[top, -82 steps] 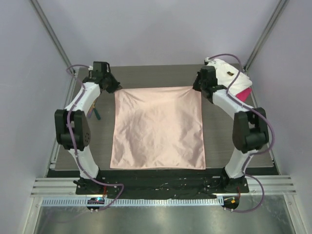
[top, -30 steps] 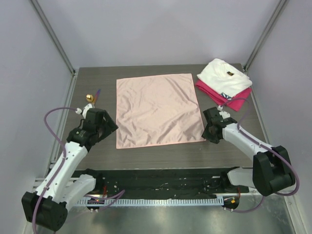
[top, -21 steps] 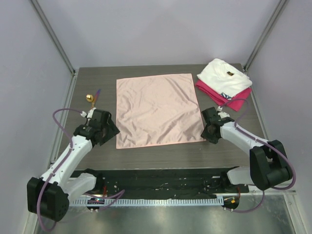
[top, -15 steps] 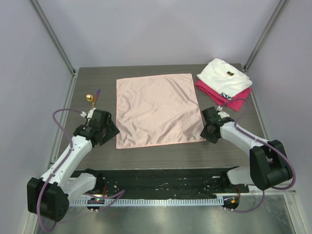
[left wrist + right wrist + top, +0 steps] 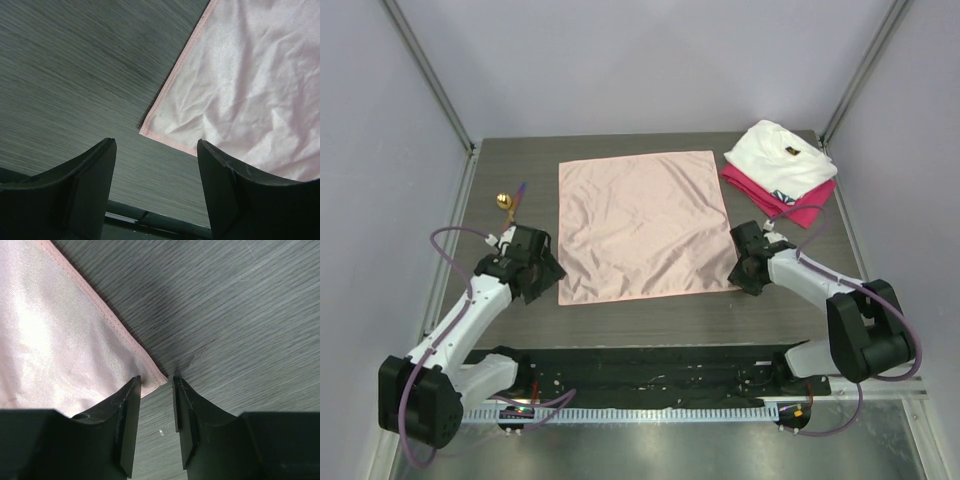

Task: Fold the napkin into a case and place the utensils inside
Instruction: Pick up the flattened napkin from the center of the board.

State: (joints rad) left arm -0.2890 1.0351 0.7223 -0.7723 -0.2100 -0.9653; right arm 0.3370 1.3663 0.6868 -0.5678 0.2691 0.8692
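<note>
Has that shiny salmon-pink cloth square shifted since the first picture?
Yes. The salmon-pink cloth square has moved toward the far side: its near hem earlier reached the near edge of the dark wooden table; now bare wood shows there.

Dark wood-grain table [image 5: 510, 165], pale lilac walls [image 5: 640, 60]

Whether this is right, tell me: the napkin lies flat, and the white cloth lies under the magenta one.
Wrong on one point: the white cloth lies on top of the magenta cloth, not under it, as the top view shows. The napkin does lie flat.
</note>
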